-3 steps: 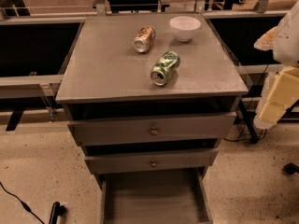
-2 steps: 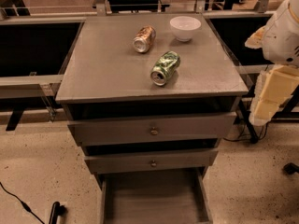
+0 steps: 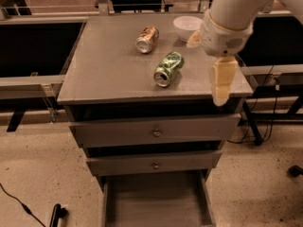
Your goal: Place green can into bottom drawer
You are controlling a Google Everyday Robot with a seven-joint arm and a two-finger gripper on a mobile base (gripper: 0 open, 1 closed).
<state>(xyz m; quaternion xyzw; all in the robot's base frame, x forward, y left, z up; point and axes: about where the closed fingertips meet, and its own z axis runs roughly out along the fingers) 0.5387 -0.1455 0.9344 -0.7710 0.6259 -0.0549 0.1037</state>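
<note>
Green can [image 3: 168,68] lay on its side on the counter [image 3: 109,65], ungrasped; my gripper [image 3: 221,84] had swung in over the right edge (apart or together, couldn't tell). Bottom drawer [image 3: 156,200] stood open.

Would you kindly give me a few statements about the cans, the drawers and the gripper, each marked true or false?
1. The green can lies on its side on the cabinet top. True.
2. The bottom drawer is shut. False: it is pulled open.
3. The gripper holds the green can. False: it hangs over the top's right front edge, apart from the can.
4. A white bowl stands near the top's back edge. True.
5. The orange can is in the bottom drawer. False: it lies on the top, behind the green can.
</note>
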